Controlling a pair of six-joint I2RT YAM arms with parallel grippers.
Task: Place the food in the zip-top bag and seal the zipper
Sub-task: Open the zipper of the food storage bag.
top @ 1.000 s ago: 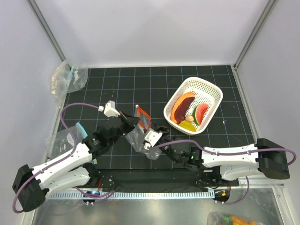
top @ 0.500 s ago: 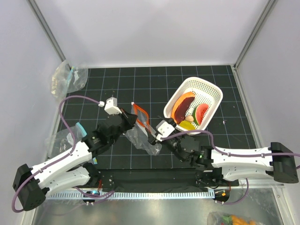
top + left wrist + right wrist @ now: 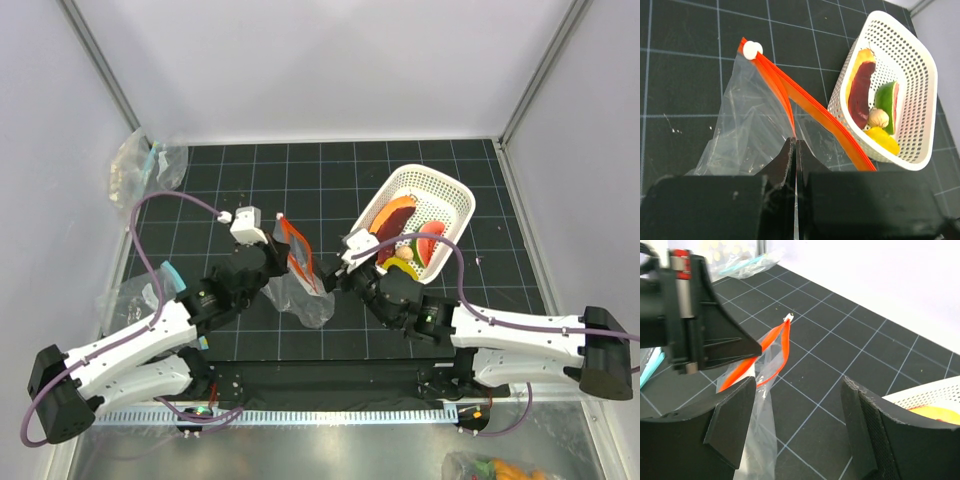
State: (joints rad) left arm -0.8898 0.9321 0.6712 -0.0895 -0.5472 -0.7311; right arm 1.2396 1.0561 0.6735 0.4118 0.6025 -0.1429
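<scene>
The clear zip-top bag [image 3: 303, 292] hangs with its mouth open, and its red-orange zipper [image 3: 299, 253] is raised. My left gripper [image 3: 288, 262] is shut on one lip of the zipper [image 3: 792, 107]; the white slider [image 3: 752, 49] sits at the far end. My right gripper [image 3: 800, 425] is open and empty beside the bag [image 3: 759, 440], between bag and basket. The food lies in the white basket [image 3: 912, 60]: an orange piece [image 3: 858, 62], a dark red piece [image 3: 861, 95], a watermelon slice [image 3: 888, 99], a peach ball [image 3: 878, 118] and a lemon [image 3: 883, 141].
Clear bags with teal trim [image 3: 140, 290] lie at the far left corner [image 3: 146, 166] and by the left arm. Another bag with food [image 3: 490, 468] lies on the metal strip at the near right. White walls close in the mat.
Both grippers moved away from the near edge. My left gripper raised the zipper end more upright. My right gripper moved from the bag's lower part toward the basket and stands open.
</scene>
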